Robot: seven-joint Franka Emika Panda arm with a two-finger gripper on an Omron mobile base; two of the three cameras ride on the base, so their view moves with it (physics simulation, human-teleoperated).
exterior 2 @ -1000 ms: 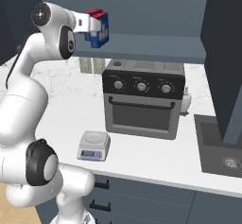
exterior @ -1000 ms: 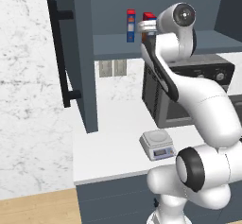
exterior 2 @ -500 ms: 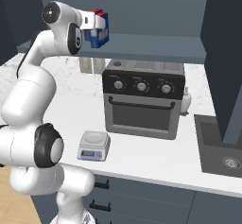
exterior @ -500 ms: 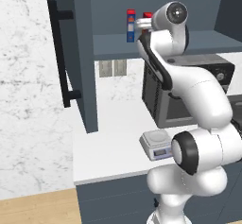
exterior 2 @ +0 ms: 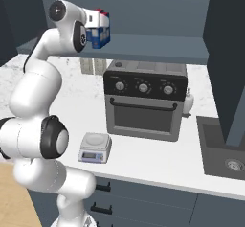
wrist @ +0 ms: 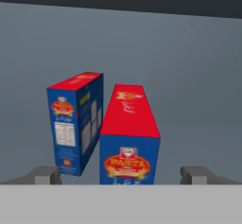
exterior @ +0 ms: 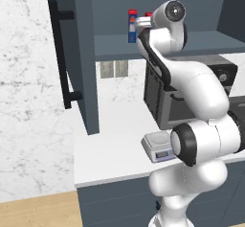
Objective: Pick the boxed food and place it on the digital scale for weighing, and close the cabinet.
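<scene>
The boxed food stands on the shelf inside the open cabinet, red face up and blue end with an oval logo toward the hand camera. It is not on the scale yet. Just beside it on the left of the hand view is a slimmer box with a red top, a blue side and a white label panel. The two boxes are close, but I cannot tell whether they touch.

The gripper is up at shelf height with its jaws spread wide. One fingertip is on each side of the boxed food with a clear gap (no contact, nothing held). In the right base view the gripper sits right at the boxes on the shelf, and the arm reaches up from the base.

The cabinet door is swung out toward the camera in the left base view, with its long black handle facing left, so the cabinet is not closed.

Below on the white counter, the scale sits near the front edge with a bare platform, just left of the toaster oven. The scale is partly hidden by the arm in the left base view. A small white bottle stands beside the oven's right side, and a sink is further right. Wall outlets are behind the counter.
</scene>
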